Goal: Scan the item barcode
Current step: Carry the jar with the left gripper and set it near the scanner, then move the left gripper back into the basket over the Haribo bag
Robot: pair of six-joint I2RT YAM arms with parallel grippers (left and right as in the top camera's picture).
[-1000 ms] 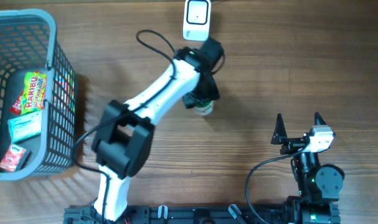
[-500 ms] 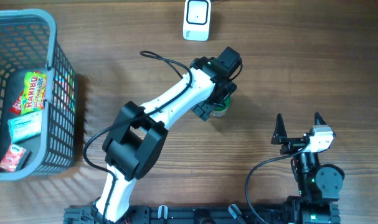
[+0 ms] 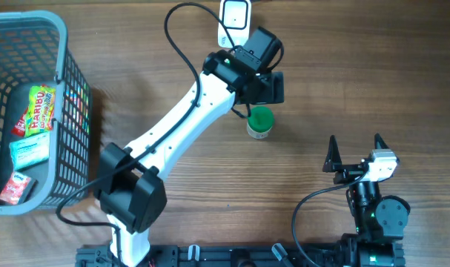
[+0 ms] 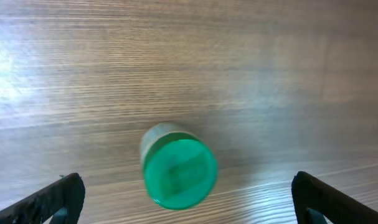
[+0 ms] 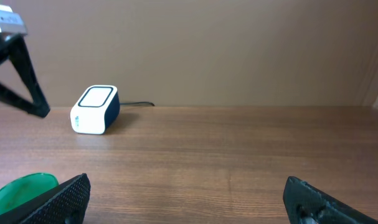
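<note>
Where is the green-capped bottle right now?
Overhead, the green-capped bottle stands on the table near centre, just beside the open left claw, with the white scanner beyond it.

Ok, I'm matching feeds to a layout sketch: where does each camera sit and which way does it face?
Overhead: above the table, looking straight down; left arm, right gripper, basket, scanner show.
Left wrist: looks down on the green-lidded jar; its open fingers at the lower corners.
Right wrist: low, looks level across the table to the scanner; its fingers at the bottom.
Shared: all three show the jar.
</note>
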